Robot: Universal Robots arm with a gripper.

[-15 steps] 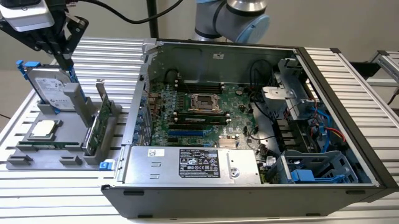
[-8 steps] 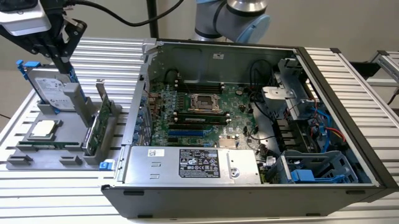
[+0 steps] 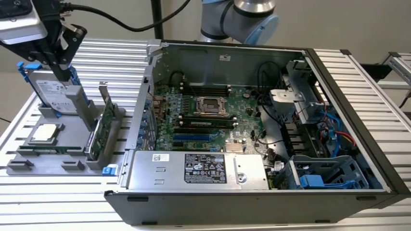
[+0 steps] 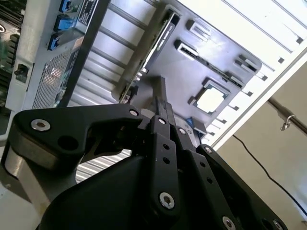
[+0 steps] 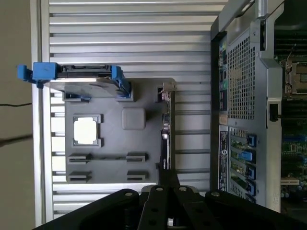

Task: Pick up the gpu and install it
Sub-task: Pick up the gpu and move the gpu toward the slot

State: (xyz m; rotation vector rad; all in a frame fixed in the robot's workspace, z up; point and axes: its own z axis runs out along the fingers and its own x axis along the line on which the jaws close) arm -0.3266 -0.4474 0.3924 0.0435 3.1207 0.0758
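My tool point(image 3: 64, 74) hangs above the tray point(image 3: 48, 151), fingers closed together on nothing. The gpu point(image 3: 103, 122) stands upright there: neither picked up nor installed yet.

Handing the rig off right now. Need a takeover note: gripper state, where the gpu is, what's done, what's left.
Gripper: shut, holding nothing, hanging above the grey parts tray, touching nothing in it.
GPU: the thin green-and-black expansion card with the silver end bracket stands on edge in its tray slot, not gripped. In the first wrist view it lines up with the gripper.
The black computer case lies open at the exterior view's right of the tray, with its green motherboard exposed.
Done: no part of the pick or install.
Left: both the pick and the install.
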